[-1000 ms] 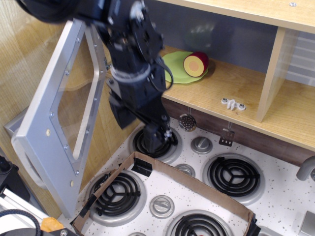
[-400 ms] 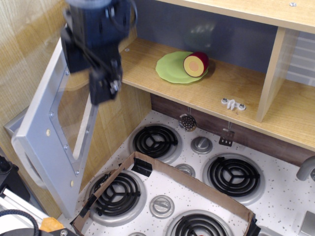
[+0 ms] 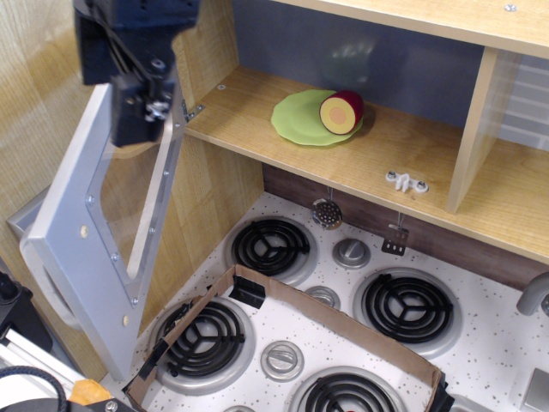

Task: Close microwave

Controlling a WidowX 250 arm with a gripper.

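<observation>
Wooden toy-kitchen walls are framing your work area, with a speckled white counter [image 3: 480, 343] carrying four black coil burners [image 3: 272, 245] and round grey knobs [image 3: 351, 253] below. You are looking at the microwave [image 3: 360, 129] as an open wooden compartment with a grey back wall; its silver-grey door [image 3: 81, 232] with the clear window is hanging swung wide to the left of the picture, tilted outward, well apart from the compartment's mouth. Inside, a green plate [image 3: 300, 118] is sitting on the compartment floor, and a red-skinned cut fruit [image 3: 341, 112] is resting on its right edge. A small white fitting [image 3: 407, 182] is lying near the front lip of that floor. Your tool [image 3: 137, 107] is hovering at the door's upper edge, just beside the hinge corner; whether it is touching the door cannot be told, but it is released. A brown cardboard strip [image 3: 343, 322] is lying bent across the counter between the burners.
</observation>
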